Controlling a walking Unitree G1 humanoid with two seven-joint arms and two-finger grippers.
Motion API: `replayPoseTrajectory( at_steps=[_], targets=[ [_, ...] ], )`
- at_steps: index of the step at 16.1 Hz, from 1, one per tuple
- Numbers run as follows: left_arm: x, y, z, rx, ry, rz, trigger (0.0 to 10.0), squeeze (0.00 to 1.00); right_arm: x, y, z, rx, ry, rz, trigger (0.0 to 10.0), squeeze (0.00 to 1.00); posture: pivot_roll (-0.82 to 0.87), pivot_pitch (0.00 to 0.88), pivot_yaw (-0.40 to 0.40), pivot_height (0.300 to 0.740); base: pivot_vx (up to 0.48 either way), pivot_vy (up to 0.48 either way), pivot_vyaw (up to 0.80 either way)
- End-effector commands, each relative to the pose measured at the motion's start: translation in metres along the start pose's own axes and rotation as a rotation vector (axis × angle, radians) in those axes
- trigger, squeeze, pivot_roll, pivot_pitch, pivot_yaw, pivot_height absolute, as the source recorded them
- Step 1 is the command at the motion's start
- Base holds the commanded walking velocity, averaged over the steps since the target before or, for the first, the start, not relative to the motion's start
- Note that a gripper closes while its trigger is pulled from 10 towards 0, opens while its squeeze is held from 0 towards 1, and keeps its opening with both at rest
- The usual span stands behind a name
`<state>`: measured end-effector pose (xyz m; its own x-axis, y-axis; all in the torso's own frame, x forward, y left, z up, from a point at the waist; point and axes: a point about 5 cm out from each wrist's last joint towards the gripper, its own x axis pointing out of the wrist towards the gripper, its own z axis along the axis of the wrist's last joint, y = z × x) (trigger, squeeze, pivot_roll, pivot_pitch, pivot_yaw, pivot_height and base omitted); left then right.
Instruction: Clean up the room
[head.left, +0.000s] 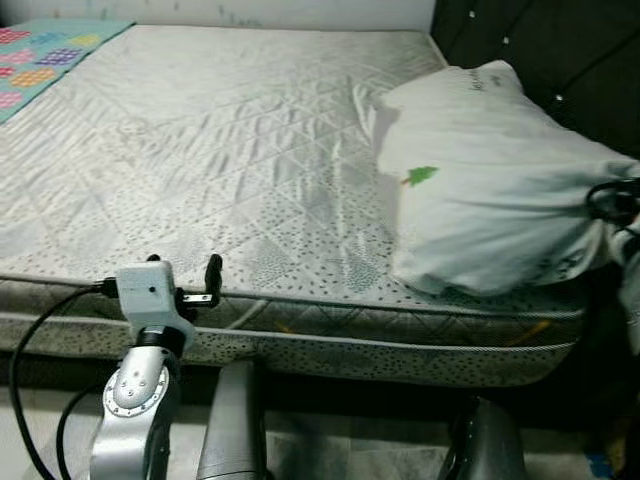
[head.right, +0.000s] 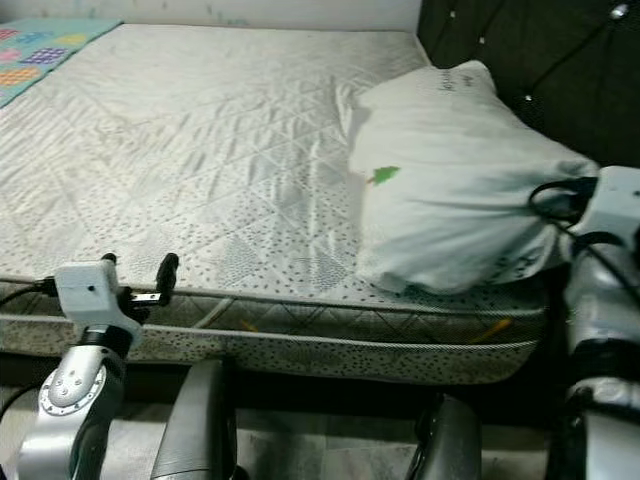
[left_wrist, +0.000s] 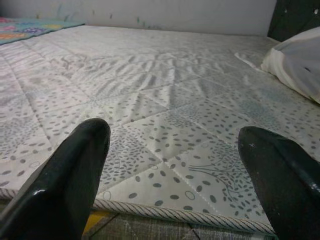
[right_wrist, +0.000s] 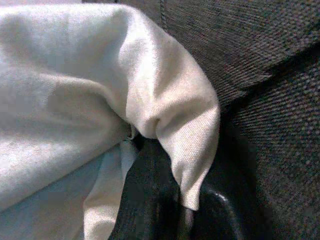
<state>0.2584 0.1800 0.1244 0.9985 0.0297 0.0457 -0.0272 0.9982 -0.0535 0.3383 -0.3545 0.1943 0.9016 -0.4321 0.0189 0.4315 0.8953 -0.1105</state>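
A plump white fabric pillow (head.left: 480, 180) with a small green tree print lay at the quilted grey-patterned mattress's (head.left: 200, 170) right end, its long axis running from the near edge toward the dark padded headboard (head.right: 540, 60). Its corner was pinched by the right gripper (right_wrist: 165, 200). The left gripper (left_wrist: 175, 185) was held spread at the mattress's near edge.

One mattress (head.left: 200, 170), one pillow (head.left: 480, 190), one quilt (head.left: 40, 55), two claws.
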Motion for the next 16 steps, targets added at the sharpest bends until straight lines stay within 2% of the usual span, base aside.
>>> replayPoseTrajectory(
  at_steps=[1,2,4,7,8,9,12,14,16],
  targets=[
    [0.001,0.001,0.003,0.013,-0.014,-0.001,10.0,0.00,0.004,-0.038,0.047,0.000,-0.166,-0.120,0.0,0.00,0.03,0.002,0.003,0.457,0.000,0.000,0.00],
    [0.003,0.002,0.004,0.014,-0.015,-0.002,10.0,0.00,0.005,-0.043,0.047,0.003,-0.160,-0.129,0.0,0.00,0.03,0.001,0.005,0.457,0.000,0.000,0.00],
    [0.004,0.002,0.004,0.018,-0.018,-0.003,10.0,0.00,0.006,-0.043,0.046,0.008,-0.157,-0.121,0.0,0.00,0.03,0.000,0.004,0.457,0.000,0.000,0.00],
    [0.002,0.002,0.004,0.019,-0.019,-0.001,10.0,0.00,0.001,-0.028,0.027,0.008,-0.154,-0.082,0.0,0.00,0.04,0.000,0.003,0.457,0.000,0.000,0.00],
    [0.000,0.001,0.003,0.017,-0.013,-0.005,10.0,0.00,-0.008,-0.021,0.006,0.003,-0.158,-0.088,0.0,0.00,0.03,0.000,0.005,0.457,0.000,0.000,0.00],
    [-0.001,0.001,0.002,0.017,-0.010,-0.009,10.0,0.00,-0.013,-0.019,-0.004,-0.003,-0.150,-0.087,0.0,0.00,0.03,0.001,0.007,0.457,0.000,0.000,0.00],
    [0.001,-0.001,0.003,0.018,-0.009,-0.018,10.0,0.00,-0.032,-0.020,-0.032,-0.026,-0.097,-0.083,0.0,0.00,0.03,0.001,0.010,0.457,0.000,0.000,0.00],
    [0.002,0.000,0.003,0.019,-0.010,-0.020,10.0,0.00,-0.051,-0.020,-0.055,-0.044,-0.044,-0.045,0.0,0.00,0.02,0.001,0.013,0.457,0.000,0.000,0.00],
    [0.002,0.000,0.002,0.020,-0.008,-0.026,10.0,0.00,-0.060,-0.018,-0.060,-0.040,-0.038,-0.045,0.0,0.00,0.01,0.002,0.015,0.457,0.000,0.000,0.00]
  ],
)
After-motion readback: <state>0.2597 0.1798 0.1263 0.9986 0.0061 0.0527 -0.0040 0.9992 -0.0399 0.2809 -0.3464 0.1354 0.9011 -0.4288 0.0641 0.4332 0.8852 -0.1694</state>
